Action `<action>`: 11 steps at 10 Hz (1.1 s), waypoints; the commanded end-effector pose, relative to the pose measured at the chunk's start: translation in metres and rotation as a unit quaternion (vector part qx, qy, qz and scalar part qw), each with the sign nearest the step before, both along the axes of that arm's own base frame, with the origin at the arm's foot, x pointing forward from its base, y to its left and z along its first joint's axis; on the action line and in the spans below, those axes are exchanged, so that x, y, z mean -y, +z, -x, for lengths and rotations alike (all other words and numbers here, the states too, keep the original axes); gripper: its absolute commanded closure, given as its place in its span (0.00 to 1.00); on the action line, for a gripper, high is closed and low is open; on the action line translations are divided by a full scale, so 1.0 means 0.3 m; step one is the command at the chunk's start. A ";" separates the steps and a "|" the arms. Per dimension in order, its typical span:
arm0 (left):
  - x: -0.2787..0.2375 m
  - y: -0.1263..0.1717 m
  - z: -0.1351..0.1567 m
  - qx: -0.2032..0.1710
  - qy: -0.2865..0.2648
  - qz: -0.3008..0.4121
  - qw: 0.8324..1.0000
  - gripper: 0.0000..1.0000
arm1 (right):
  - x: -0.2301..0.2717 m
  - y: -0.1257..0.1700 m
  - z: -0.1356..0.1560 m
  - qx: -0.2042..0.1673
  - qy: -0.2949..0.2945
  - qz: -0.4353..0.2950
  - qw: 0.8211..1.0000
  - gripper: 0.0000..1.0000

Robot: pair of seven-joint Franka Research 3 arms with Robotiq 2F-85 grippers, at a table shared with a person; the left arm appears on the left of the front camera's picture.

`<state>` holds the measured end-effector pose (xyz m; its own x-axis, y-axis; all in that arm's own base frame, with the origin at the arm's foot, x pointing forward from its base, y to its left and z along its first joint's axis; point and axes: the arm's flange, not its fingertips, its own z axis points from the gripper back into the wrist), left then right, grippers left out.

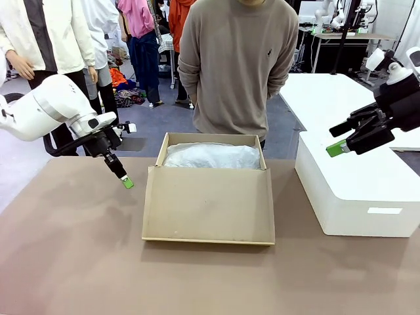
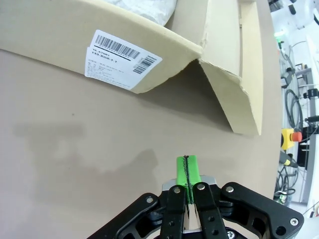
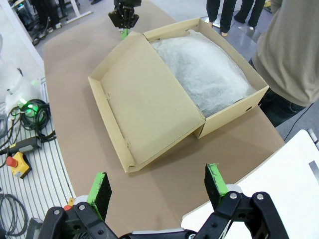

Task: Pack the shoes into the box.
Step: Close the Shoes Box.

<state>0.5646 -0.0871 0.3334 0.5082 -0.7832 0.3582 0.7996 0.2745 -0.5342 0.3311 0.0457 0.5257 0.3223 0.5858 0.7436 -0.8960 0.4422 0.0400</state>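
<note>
We see the box (image 1: 209, 197) mid-counter (image 1: 72, 262), lid down toward us, tissue (image 1: 211, 156) covering its inside. Our left gripper (image 1: 127, 182), jaws shut and empty, hovers left; our right gripper (image 1: 336, 149) gapes empty. We should lift the lid slowly.

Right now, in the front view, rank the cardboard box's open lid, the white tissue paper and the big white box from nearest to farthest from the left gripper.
1. The open lid of the cardboard box, just to the right of the left gripper.
2. The white tissue paper, inside the box, farther right and toward the person.
3. The big white box, across the table, under the right gripper.
</note>
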 end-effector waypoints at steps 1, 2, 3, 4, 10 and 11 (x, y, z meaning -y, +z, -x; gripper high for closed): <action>0.025 -0.027 -0.009 0.016 -0.005 0.015 1.000 1.00 | 0.001 -0.001 -0.010 0.010 0.013 -0.016 1.000 0.00; 0.037 -0.039 -0.011 0.021 -0.003 0.021 1.000 1.00 | 0.001 -0.001 -0.010 0.010 0.013 -0.016 1.000 0.00; 0.044 -0.053 -0.009 0.024 0.002 0.031 0.999 1.00 | 0.001 -0.001 -0.010 0.010 0.013 -0.016 1.000 0.00; 0.050 -0.065 -0.005 0.024 0.006 0.039 0.999 1.00 | 0.001 -0.001 -0.010 0.010 0.013 -0.016 1.000 0.00; 0.088 -0.131 0.016 0.027 0.013 0.077 0.997 1.00 | 0.001 -0.001 -0.010 0.010 0.013 -0.016 1.000 0.00; 0.095 -0.134 0.015 0.030 0.015 0.080 0.996 1.00 | 0.001 -0.001 -0.010 0.010 0.013 -0.016 1.000 0.00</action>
<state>0.5633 -0.1150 0.2971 0.5146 -0.7199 0.4658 0.8091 0.2280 -0.5416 0.3311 0.0457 0.5257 0.3223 0.5859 0.7436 -0.8960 0.4422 0.0399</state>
